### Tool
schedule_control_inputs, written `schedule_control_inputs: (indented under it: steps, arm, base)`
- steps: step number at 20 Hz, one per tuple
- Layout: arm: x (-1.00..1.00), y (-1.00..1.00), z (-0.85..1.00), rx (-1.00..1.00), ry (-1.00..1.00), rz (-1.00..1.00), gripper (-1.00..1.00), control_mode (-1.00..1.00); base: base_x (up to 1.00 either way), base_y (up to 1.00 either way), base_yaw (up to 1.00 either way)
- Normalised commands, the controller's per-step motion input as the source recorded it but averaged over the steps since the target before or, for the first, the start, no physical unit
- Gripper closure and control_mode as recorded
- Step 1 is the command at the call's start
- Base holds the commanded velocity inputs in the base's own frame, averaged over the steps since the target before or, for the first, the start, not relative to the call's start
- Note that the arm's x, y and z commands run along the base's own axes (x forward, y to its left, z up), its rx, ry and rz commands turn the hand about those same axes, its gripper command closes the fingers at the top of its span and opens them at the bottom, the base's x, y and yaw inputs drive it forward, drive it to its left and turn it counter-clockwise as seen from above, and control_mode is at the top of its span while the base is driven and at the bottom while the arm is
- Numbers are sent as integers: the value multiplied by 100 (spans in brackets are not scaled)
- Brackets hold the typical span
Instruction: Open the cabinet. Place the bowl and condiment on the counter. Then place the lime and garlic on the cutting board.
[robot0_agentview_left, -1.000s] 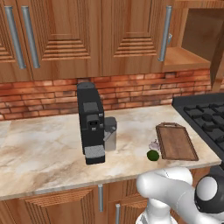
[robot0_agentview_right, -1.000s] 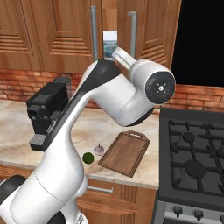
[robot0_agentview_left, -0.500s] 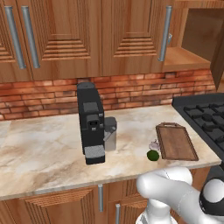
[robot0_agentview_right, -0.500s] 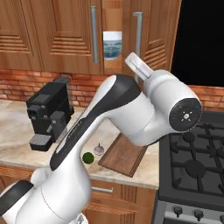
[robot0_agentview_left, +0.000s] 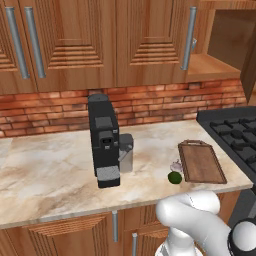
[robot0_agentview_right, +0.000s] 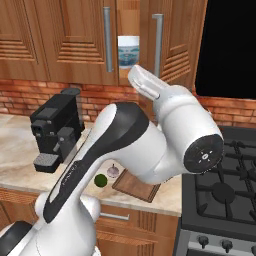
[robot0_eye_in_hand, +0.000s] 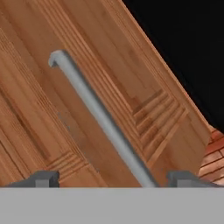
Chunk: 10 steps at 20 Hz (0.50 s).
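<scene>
Cabinet (robot0_agentview_right: 135, 40) doors stand slightly ajar above the coffee machine (robot0_agentview_right: 52, 130). Its grey handle (robot0_eye_in_hand: 100, 118) runs as a long diagonal bar between the spread tips of the gripper (robot0_eye_in_hand: 114, 178), untouched. Lime (robot0_agentview_left: 174, 177) and garlic (robot0_agentview_left: 176, 165) lie beside the cutting board (robot0_agentview_left: 201, 161).

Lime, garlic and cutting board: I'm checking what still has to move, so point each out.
Lime (robot0_agentview_left: 174, 177), left base view, middle of the ball.
Garlic (robot0_agentview_right: 113, 171), right base view, top of the bulb.
Cutting board (robot0_agentview_left: 201, 163), left base view, centre of its flat face.
</scene>
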Motion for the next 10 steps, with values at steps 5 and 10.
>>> schedule_control_inputs:
  steps: [5, 10]
  arm:
    - [-24, 40, 9, -13, -15, -1, -100, -100]
    - [-35, 33, 3, -11, -11, -2, -100, -100]
  base:
    - [0, 0, 0]
    - [0, 0, 0]
